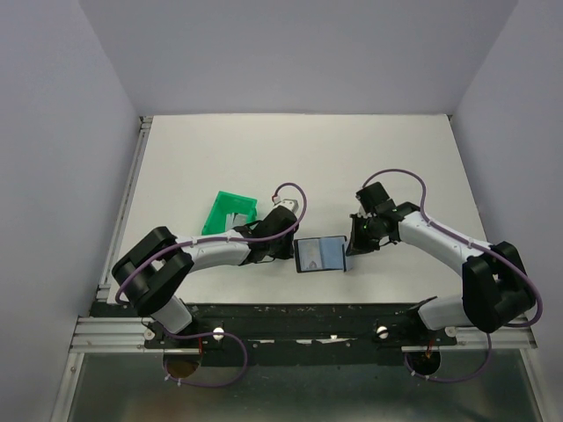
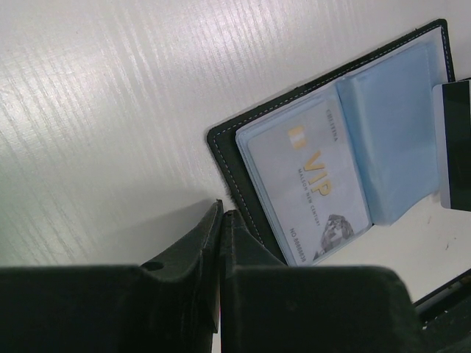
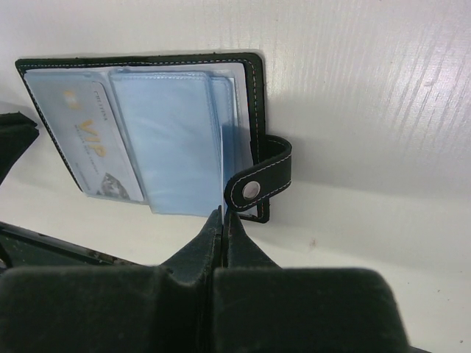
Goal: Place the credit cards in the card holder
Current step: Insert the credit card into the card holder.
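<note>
Card holder (image 1: 319,254) lies open on white table (image 1: 290,158) between both arms, green bin (image 1: 218,209) off to its left. VIP card (image 2: 313,184) sits in left sleeve. Left gripper (image 2: 221,217) clenched on nothing, tips against holder's black corner edge. Right gripper (image 3: 223,219) pinched on credit card (image 2: 456,147), held edge-on over right-hand sleeves, beside snap strap (image 3: 257,187).

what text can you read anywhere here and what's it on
"VIP": gold letters on the pale blue card sleeved in the card holder.
Smaller print around it on that same card: too small and blurred to read.
The card with the dark stripe: no text readable.
No other text shows in any view.
</note>
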Motion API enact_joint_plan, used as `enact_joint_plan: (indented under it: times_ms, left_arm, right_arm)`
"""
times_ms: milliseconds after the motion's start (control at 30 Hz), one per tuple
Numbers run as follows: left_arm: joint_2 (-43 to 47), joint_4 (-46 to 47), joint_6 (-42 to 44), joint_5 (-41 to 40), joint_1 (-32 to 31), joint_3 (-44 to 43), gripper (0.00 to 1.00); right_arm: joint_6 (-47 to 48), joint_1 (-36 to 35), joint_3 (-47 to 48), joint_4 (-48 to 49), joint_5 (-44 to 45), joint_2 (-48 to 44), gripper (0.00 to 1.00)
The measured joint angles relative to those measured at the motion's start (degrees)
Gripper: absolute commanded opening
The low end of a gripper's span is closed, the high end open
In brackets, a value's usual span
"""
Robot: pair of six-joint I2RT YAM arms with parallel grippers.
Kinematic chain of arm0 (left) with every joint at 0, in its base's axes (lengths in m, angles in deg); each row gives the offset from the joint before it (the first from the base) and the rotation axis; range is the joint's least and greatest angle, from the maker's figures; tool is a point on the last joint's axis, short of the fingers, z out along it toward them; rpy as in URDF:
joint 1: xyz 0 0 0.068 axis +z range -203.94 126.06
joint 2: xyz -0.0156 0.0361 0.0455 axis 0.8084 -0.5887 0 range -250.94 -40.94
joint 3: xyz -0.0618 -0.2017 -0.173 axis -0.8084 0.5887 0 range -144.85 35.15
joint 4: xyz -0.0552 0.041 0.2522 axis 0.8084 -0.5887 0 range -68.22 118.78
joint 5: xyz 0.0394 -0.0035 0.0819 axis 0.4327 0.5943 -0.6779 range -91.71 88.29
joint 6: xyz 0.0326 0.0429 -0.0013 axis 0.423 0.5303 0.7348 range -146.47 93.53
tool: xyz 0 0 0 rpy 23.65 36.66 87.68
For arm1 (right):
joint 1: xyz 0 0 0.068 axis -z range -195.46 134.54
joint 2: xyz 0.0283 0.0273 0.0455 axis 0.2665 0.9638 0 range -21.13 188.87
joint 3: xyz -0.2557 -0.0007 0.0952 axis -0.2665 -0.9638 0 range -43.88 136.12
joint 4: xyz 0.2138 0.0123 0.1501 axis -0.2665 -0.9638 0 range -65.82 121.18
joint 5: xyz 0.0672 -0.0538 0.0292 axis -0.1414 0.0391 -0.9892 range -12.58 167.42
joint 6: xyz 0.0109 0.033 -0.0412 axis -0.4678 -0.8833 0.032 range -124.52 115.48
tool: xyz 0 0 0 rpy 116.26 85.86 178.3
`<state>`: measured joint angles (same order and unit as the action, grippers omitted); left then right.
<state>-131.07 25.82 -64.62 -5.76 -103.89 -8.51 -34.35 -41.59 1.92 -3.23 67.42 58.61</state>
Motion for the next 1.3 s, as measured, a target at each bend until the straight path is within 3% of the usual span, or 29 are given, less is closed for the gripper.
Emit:
enact_joint_plan:
  times_ms: [867, 1300]
  left_arm:
    - [-0.5, 0.1, 0.0, 0.3, 0.0, 0.0, 0.12]
    - [-0.6, 0.1, 0.0, 0.5, 0.0, 0.0, 0.12]
  right_arm:
    - [0.5, 0.0, 0.0, 5.1, -7.4, 1.9, 0.00]
    - [2.0, 0.0, 1.5, -1.3, 0.4, 0.5, 0.01]
